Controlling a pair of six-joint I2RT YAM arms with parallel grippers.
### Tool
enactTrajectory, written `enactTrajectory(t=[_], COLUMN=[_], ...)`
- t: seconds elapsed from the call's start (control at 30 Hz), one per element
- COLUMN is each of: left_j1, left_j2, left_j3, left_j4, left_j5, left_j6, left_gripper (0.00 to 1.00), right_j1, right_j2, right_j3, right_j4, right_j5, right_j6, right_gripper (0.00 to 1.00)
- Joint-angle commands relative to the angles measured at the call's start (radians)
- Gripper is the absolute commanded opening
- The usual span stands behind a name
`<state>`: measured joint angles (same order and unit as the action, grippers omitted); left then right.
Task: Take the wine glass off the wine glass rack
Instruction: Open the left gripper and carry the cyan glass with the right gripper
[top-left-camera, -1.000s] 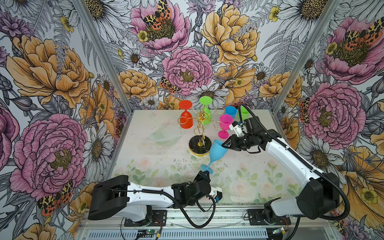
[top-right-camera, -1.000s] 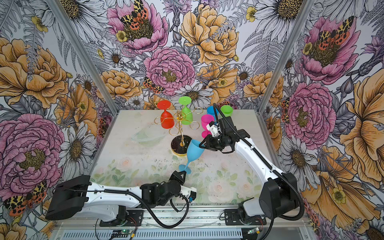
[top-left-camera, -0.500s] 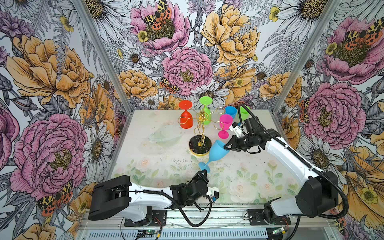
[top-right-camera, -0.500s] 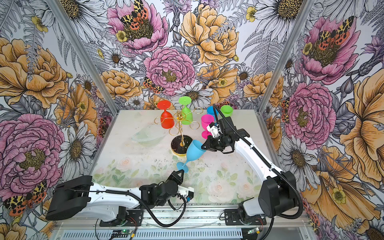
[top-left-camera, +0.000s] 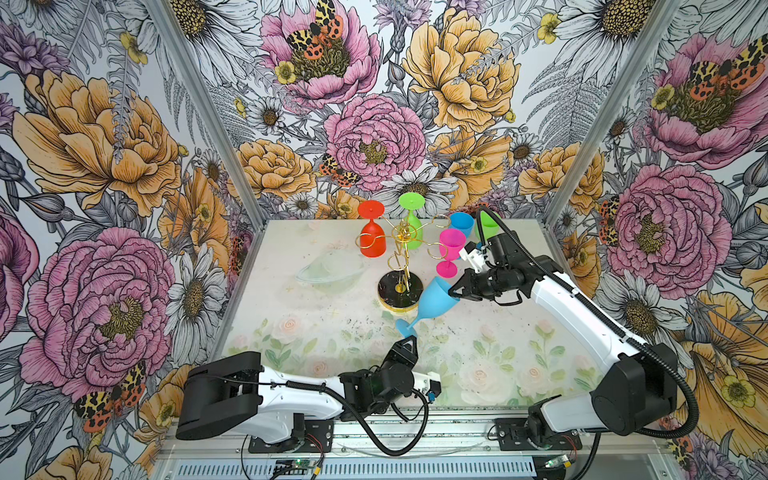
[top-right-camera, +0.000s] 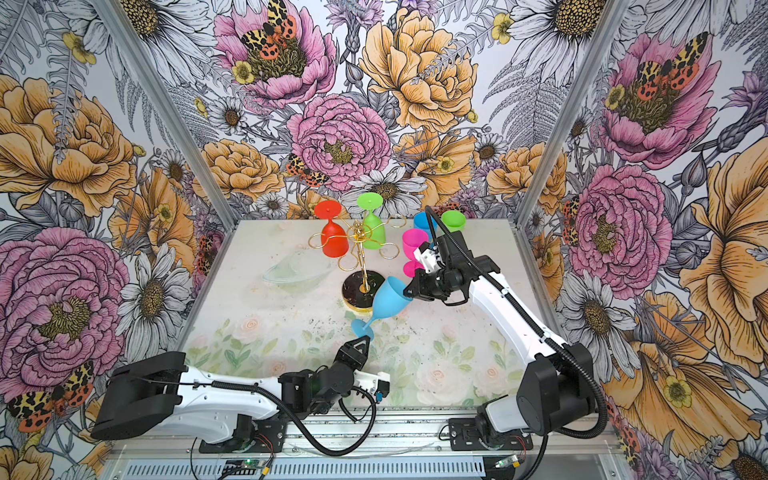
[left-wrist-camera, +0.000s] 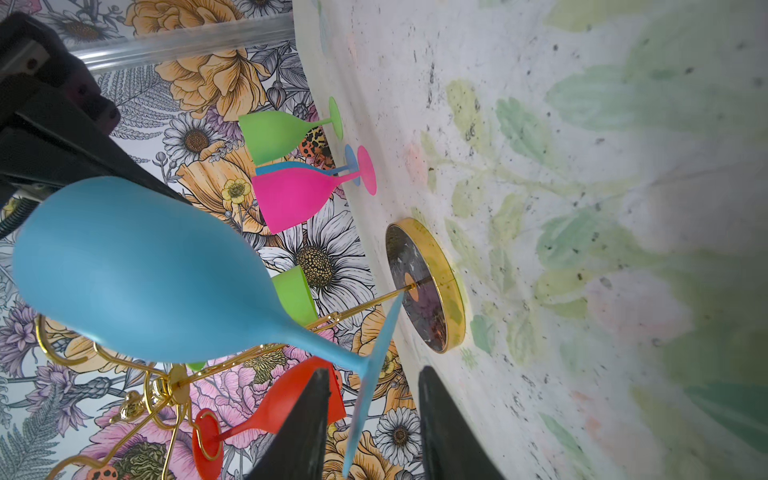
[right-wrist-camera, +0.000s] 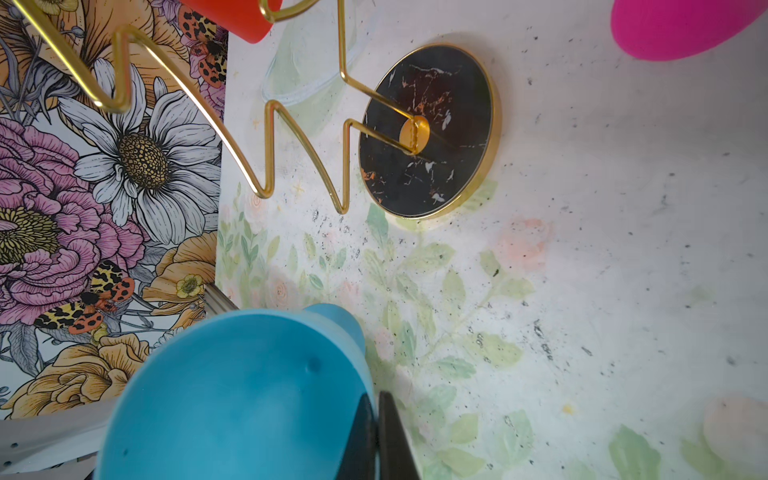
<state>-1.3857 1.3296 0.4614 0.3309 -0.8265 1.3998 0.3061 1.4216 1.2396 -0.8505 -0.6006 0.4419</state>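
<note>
On the left, my left pincer (top-left-camera: 407, 340) has its fingers (left-wrist-camera: 307, 415) apart, and the foot of the blue wine glass (top-left-camera: 434, 297) stands between them with a gap on each side. The glass hangs tilted above the tabletop (top-left-camera: 311, 316), off the wine glass rack (top-left-camera: 402, 237) and just in front of it. On the right, my right pincer (top-left-camera: 457, 291) is closed tight on the glass rim.

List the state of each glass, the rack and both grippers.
Light blue glass: off the rack, tilted, held by its rim.
Right gripper: shut on that rim.
Left gripper: open, glass foot between fingers.
Red glass: hanging upside down on rack.
Hanging green glass: same.
Pink glass: upright on table.
Rear blue glass: upright on table.
Rear green glass: upright on table.
Rack: upright.
</note>
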Motion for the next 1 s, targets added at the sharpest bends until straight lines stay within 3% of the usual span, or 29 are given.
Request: enactTrajectory(t=[0.0, 0.07, 0.27, 0.37, 0.47, 0.7, 0.87, 0.97], left_j1=[-0.028, -0.044, -0.052, -0.055, -0.054, -0.017, 0.11, 0.176], left_j2=[-0.027, -0.029, -0.015, -0.015, -0.022, -0.094, -0.257, -0.358], left_j3=[0.02, 0.053, 0.186, 0.256, 0.323, 0.358, 0.311, 0.263], left_j4=[0.022, 0.006, -0.211, -0.4, -0.593, -0.727, -0.742, -0.749], left_j5=[-0.071, -0.12, -0.284, -0.333, -0.308, -0.172, 0.024, 0.064], left_j6=[-0.188, -0.296, -0.742, -1.002, -1.249, -1.467, -1.581, -1.618], left_gripper=[0.44, 0.58, 0.77, 0.81, 0.81, 0.82, 0.83, 0.85], right_j1=[-0.018, -0.028, -0.053, -0.058, -0.07, -0.107, -0.119, -0.128], right_j2=[-0.024, -0.034, -0.035, -0.026, -0.009, 0.079, 0.155, 0.215], right_j3=[0.04, 0.048, 0.09, 0.114, 0.134, 0.201, 0.276, 0.333], right_j4=[0.004, -0.003, -0.064, -0.1, -0.117, -0.118, -0.116, -0.114], right_j5=[0.106, 0.165, 0.396, 0.522, 0.607, 0.722, 0.766, 0.806], right_j6=[-0.025, -0.038, -0.091, -0.124, -0.151, -0.179, -0.186, -0.189], right_gripper=[0.0, 0.0, 0.0, 0.0, 0.0, 0.0, 0.0, 0.0])
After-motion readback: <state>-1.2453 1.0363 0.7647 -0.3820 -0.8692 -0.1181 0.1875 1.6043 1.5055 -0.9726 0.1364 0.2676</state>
